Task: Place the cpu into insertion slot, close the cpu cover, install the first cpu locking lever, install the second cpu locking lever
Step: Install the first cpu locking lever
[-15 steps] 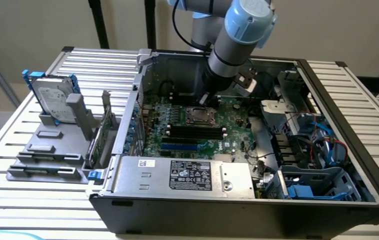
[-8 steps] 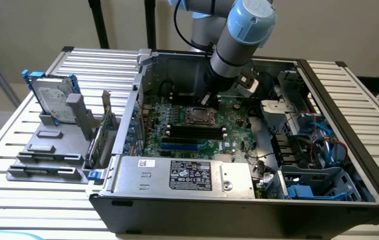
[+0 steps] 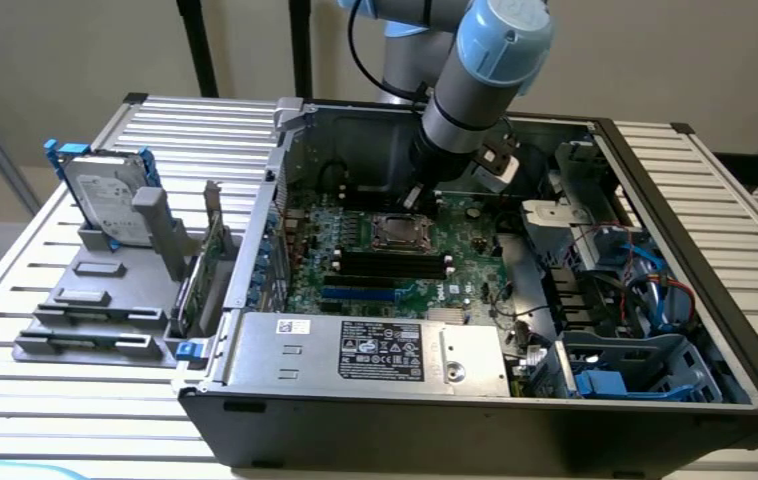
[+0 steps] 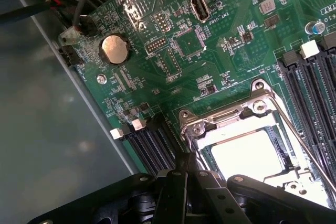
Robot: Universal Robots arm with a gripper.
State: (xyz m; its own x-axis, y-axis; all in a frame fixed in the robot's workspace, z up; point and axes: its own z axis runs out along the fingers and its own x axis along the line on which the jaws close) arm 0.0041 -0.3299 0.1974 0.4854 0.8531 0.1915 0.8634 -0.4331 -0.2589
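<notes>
The cpu [image 4: 252, 153] shows its pale face inside the insertion slot [image 3: 397, 232] on the green motherboard [image 4: 210, 40]. The silver cpu cover [image 4: 223, 121] lies down around the chip as a frame. A thin wire locking lever [image 4: 296, 137] runs along one side of the socket. My gripper [image 4: 186, 166] is shut with nothing between its black fingers [image 4: 176, 192]. Its tip sits at the socket's edge, close to the cover's corner. In the exterior view the gripper [image 3: 419, 203] reaches down into the open computer case, just behind the socket.
Black memory slots [image 4: 315, 93] flank the socket on both sides. A coin battery [image 4: 114, 50] and cables lie near the grey case wall [image 4: 42, 108]. A silver power supply [image 3: 366, 350] fills the case front. A hard drive [image 3: 106, 195] stands on the exterior view's left.
</notes>
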